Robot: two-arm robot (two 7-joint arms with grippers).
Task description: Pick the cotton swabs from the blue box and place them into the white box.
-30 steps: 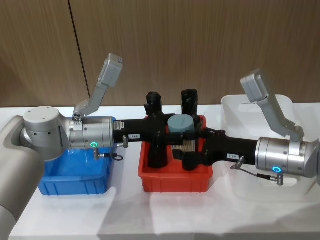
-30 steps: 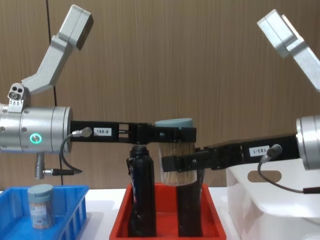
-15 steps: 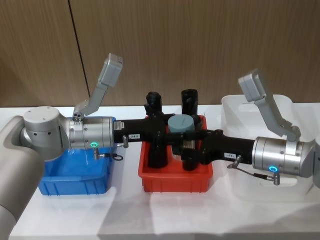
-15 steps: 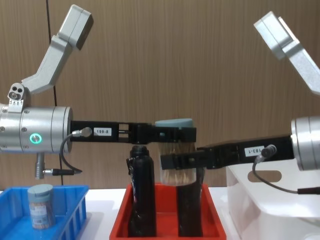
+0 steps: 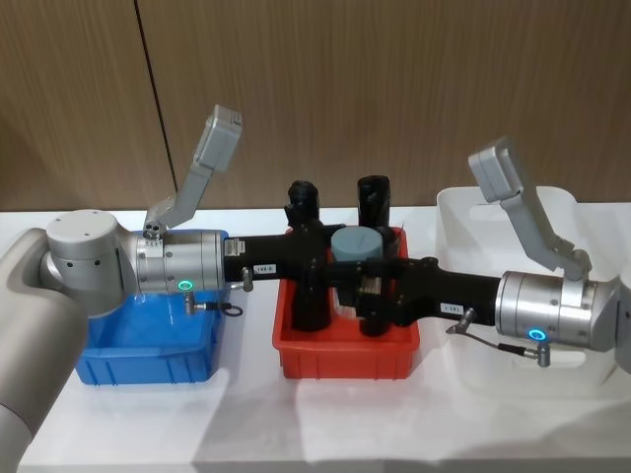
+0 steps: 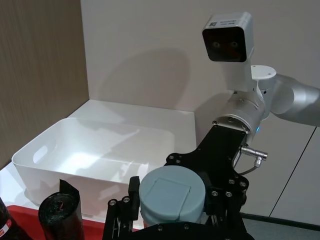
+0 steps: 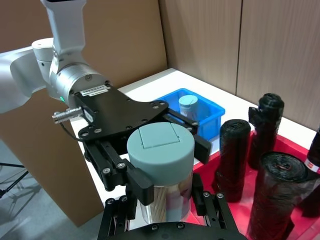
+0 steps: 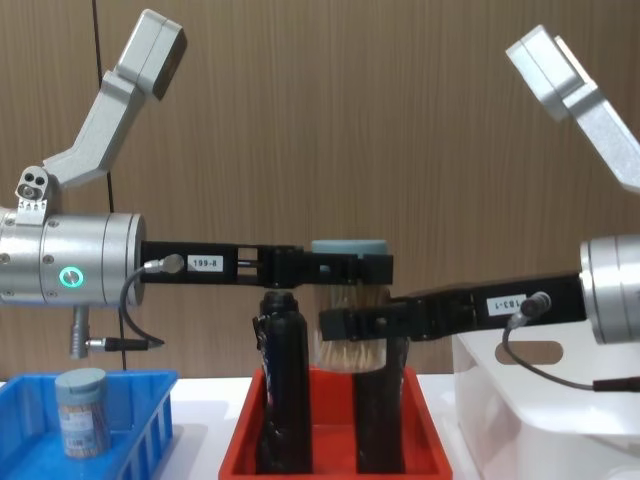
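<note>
We see a cotton swab jar (image 8: 345, 300) held above the red tray (image 5: 345, 360): the left gripper (image 8: 350, 268) clamps it near its top, the right gripper (image 8: 352, 325) brackets its body lower down. That one is gripping, we can tell.

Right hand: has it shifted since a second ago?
Yes. The right hand has edged slightly toward the robot's left, judged against the white box.

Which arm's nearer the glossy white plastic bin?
Right: wrist over the white bin, right gripper at the clear swab jar above the red tray. Left gripper holds it from the blue basket's side.
</note>
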